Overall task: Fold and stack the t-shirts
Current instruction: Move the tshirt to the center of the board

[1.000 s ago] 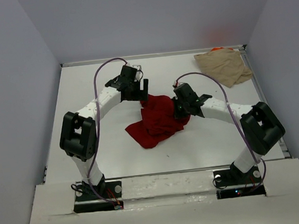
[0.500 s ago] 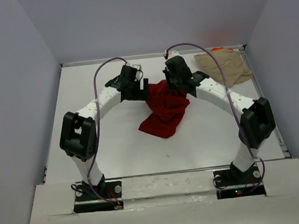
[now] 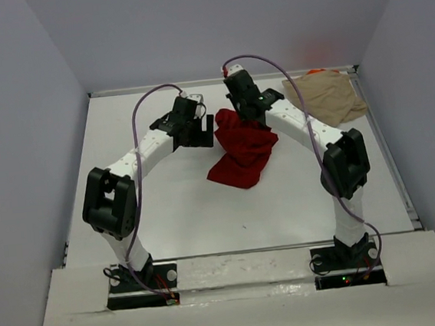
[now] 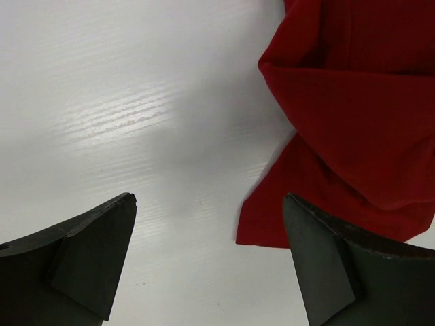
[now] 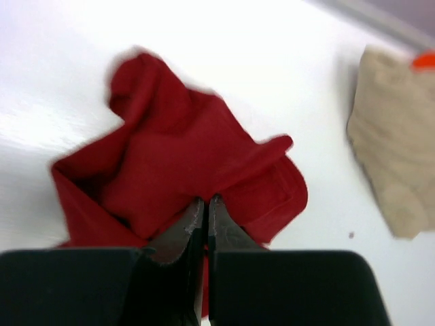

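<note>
A crumpled dark red t-shirt (image 3: pixel 241 151) lies bunched near the table's middle, toward the back. My right gripper (image 3: pixel 249 118) is shut on a fold of its upper edge; in the right wrist view the fingertips (image 5: pixel 206 199) pinch red cloth (image 5: pixel 177 156). My left gripper (image 3: pixel 201 130) hangs open just left of the shirt, nothing between its fingers; its wrist view shows a corner of the red shirt (image 4: pixel 340 136) by the right finger (image 4: pixel 326 258). A tan t-shirt (image 3: pixel 325 95) lies folded at the back right corner, with a sliver of orange fabric (image 3: pixel 315 71) behind it.
Grey walls close in the white table (image 3: pixel 160 207) on the left, back and right. A raised rim (image 3: pixel 390 154) runs along the right edge. Both arm bases sit at the near edge.
My right gripper has carried the red shirt's edge away from me toward the back of the table, dragging the shirt with it. The left arm has barely moved.
</note>
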